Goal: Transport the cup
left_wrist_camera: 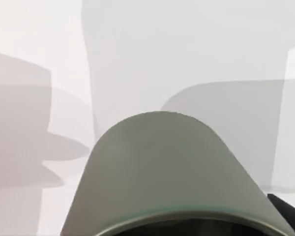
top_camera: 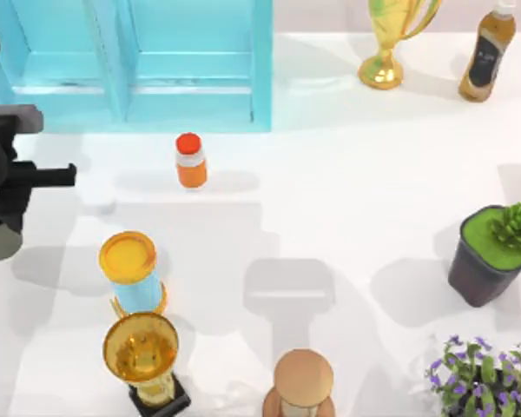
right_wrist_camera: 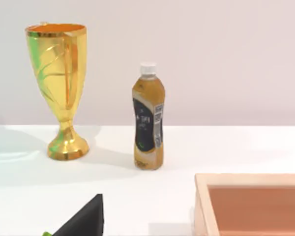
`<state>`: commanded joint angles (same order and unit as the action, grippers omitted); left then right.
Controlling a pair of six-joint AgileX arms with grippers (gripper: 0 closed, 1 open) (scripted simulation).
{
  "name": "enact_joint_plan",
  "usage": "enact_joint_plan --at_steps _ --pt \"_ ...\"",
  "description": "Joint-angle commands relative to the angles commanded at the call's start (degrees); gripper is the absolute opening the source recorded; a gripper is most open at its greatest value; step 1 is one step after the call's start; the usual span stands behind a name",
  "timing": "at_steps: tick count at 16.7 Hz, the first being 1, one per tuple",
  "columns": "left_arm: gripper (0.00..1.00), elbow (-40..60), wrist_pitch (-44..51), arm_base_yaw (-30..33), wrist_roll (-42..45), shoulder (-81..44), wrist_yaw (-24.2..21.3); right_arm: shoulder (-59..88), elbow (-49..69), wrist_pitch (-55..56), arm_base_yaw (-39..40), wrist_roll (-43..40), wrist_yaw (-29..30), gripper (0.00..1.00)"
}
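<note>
Grey-green and matte, the small round handleless cup [left_wrist_camera: 179, 172] sits right up against the left wrist camera, its tapered wall curving across the lower part of that view with the dark rim edge at the bottom. In the top view the left gripper [top_camera: 4, 187] is at the far left edge of the white table [top_camera: 347, 200], and a rounded grey-green shape at its lower end looks like the same cup, seemingly carried in the gripper; whether the fingers are actually clamped on it I cannot tell, since they are hidden. The pale surface beyond the cup in the wrist view suggests it is lifted clear, so I judge the pick-up done and the carrying under way, with the setting-down still to come. Nothing marks where it should go. Well off from the gripper stand a small orange bottle with a red cap [top_camera: 190, 161] and a gold trophy on a black base [top_camera: 143, 356]. The right arm looks parked, its wrist view facing a tall gold trophy cup [right_wrist_camera: 61, 88] and a brown tea bottle [right_wrist_camera: 148, 120].
</note>
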<state>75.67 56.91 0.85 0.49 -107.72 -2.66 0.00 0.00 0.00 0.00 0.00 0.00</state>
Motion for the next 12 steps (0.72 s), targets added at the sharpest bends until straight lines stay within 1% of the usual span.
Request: enact_joint_plan --at_steps 3,7,12 --pt "0.00 -3.62 -4.94 -0.39 0.52 -1.55 -0.10 0.00 0.00 0.00 0.00 0.00 0.00 1.00" --pt "0.00 -4.26 -5.59 -0.54 0.65 -1.99 -0.08 0.00 0.00 0.00 0.00 0.00 0.00 1.00" --pt "0.38 -4.26 -5.59 -0.54 0.65 -1.99 -0.08 0.00 0.00 0.00 0.00 0.00 0.00 1.00"
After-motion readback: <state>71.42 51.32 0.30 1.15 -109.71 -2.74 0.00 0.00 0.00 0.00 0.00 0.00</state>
